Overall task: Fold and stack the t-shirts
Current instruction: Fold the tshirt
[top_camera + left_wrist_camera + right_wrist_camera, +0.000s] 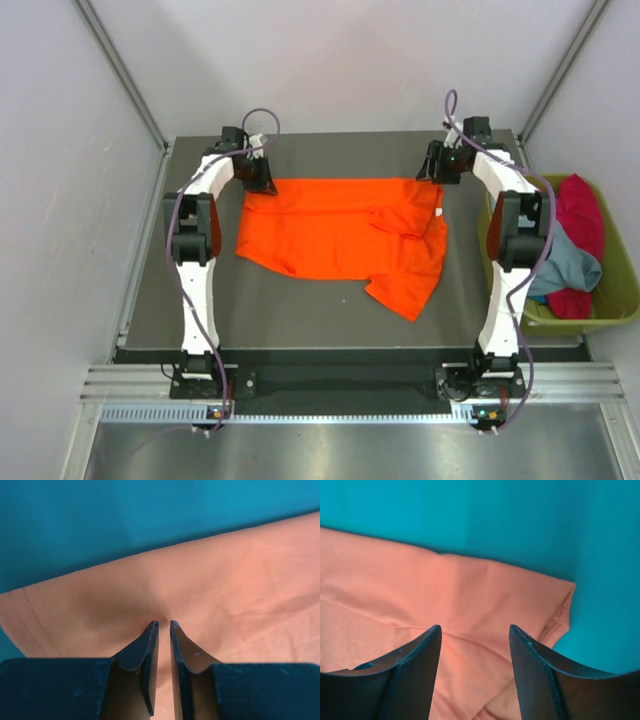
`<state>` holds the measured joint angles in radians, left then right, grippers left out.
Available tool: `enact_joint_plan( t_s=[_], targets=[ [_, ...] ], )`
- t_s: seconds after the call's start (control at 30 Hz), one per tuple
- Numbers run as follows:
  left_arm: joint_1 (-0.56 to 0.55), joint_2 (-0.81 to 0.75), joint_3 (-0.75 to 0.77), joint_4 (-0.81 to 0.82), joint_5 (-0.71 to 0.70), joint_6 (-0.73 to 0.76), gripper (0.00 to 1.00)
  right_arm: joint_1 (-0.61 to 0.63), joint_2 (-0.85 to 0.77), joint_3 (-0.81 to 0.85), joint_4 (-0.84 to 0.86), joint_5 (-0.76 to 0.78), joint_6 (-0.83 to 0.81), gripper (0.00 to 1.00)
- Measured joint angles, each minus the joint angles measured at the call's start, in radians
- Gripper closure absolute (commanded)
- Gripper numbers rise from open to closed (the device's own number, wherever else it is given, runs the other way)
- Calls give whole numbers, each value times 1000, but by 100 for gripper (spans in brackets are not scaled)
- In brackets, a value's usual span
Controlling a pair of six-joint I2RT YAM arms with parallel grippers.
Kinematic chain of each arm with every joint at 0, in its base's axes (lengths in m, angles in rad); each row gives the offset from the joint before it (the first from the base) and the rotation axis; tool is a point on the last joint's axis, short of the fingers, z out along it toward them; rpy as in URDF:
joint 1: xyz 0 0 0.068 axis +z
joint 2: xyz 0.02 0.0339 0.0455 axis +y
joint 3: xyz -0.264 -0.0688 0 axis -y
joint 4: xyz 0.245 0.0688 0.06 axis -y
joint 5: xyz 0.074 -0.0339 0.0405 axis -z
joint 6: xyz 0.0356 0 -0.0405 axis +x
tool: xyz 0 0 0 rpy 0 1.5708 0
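Note:
A bright orange t-shirt (330,235) lies spread and partly folded on the dark table (300,310). My left gripper (256,176) is at the shirt's far left edge. In the left wrist view its jaws (162,625) are closed to a narrow slit, just over the smooth orange cloth (225,580). My right gripper (441,166) is at the shirt's far right corner. In the right wrist view it (475,628) stands wide open over the orange cloth (395,590), near a stitched hem corner. A magenta-red shirt (582,215) and a grey-blue shirt (570,265) lie in the bin.
An olive-green bin (585,322) stands off the table's right edge beside the right arm. White walls and metal frame posts surround the table. The arm bases are bolted at the near edge.

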<state>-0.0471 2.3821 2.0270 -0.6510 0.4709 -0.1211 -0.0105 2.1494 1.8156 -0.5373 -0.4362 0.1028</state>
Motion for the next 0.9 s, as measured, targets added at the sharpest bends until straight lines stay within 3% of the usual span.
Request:
enact_joint_plan(
  t_s=[0.13,0.37,0.7,0.9],
  targets=[
    [0,24,-8,1,-17,-4,79,0,97,-21,-8,-3,32,42],
    [0,33,4,4,-33,-16,78,17,115,-25,1,2,60,41],
    [-3,146,185,26,-48,-17,77,39,237,168,-5,8,74,40],
    [-10,161,206,56,-73,-21,77,45,264,215,-3,14,74,38]
  ],
)
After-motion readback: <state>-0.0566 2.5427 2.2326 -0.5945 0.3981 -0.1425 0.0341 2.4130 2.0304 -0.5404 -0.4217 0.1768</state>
